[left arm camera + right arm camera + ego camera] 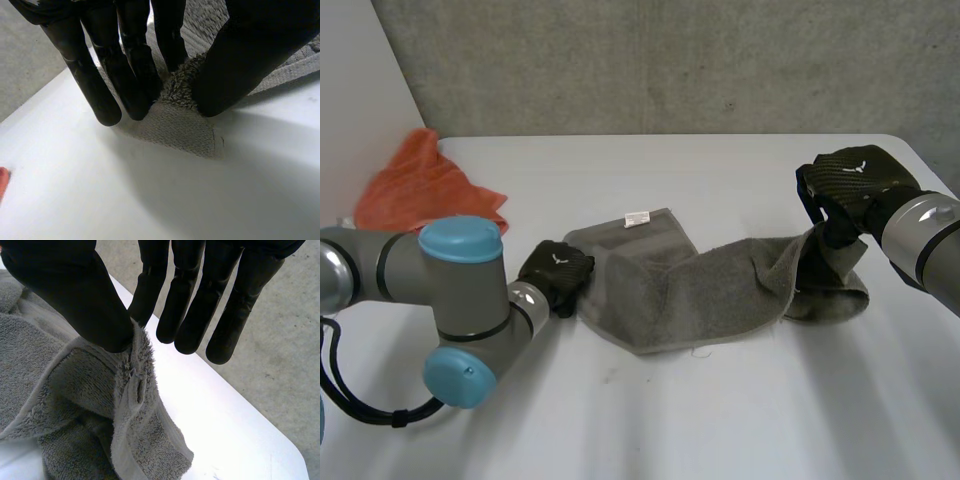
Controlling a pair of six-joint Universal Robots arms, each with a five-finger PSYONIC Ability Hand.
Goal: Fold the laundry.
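Observation:
A grey towel point(690, 290) lies crumpled across the middle of the white table point(720, 410), with a small white label point(638, 218) at its far edge. My left hand point(557, 272) rests on the table at the towel's left corner. In the left wrist view its thumb point(250, 55) and fingers point(125, 70) pinch that corner of the towel point(180, 125). My right hand point(855, 185) is raised above the table and holds the towel's right end up. In the right wrist view its thumb point(75, 295) presses the towel's edge point(135, 355) against a straight finger.
An orange cloth point(425, 185) lies bunched at the back left of the table. A grey concrete wall point(670, 60) rises behind the table's far edge. Bare table runs along the front and behind the towel.

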